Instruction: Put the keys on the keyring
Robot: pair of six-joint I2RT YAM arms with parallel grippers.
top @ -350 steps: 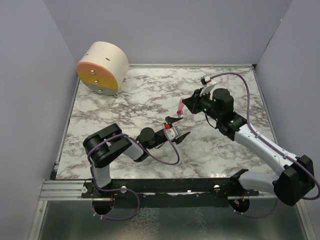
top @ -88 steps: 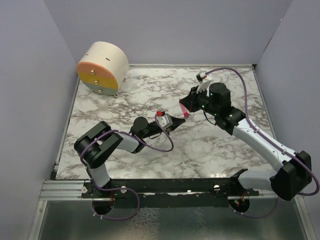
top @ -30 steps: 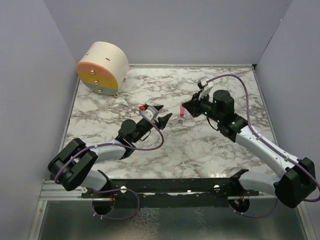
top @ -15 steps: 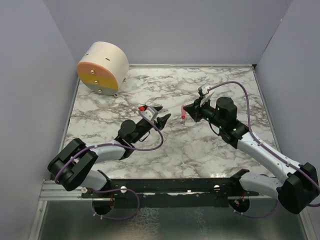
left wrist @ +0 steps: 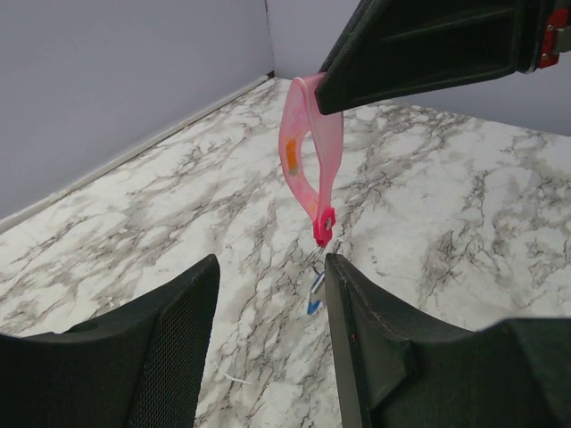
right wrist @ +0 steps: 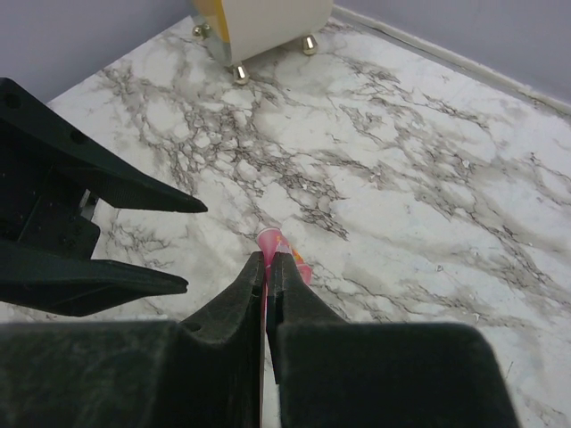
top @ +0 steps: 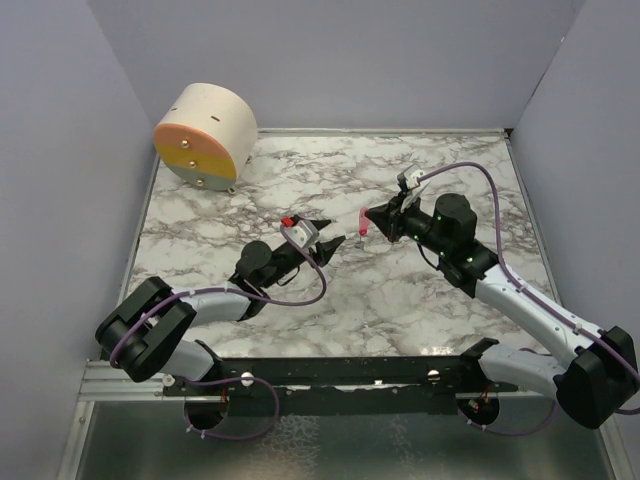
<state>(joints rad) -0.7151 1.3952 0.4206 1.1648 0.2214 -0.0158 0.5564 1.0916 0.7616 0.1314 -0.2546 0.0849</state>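
Note:
My right gripper [top: 370, 214] is shut on the top of the pink key [left wrist: 308, 152], which hangs down from its fingers [left wrist: 428, 45]. From the key's red lower end dangles the keyring [left wrist: 314, 296], a thin metal ring with a small blue tag. My left gripper [left wrist: 270, 267] is open and well above the table, a finger on either side just in front of the tag, touching nothing. In the right wrist view the key [right wrist: 271, 241] pokes out past the shut jaws, and the left gripper [right wrist: 196, 247] stands open to the left.
A cream round box [top: 205, 135] with an orange and yellow face stands on small feet at the back left corner of the marble table [top: 420, 300]. Grey walls close in the left, back and right sides.
My left gripper has slid left, away from the hanging key. The right arm has stayed at about the same height, still holding the key.

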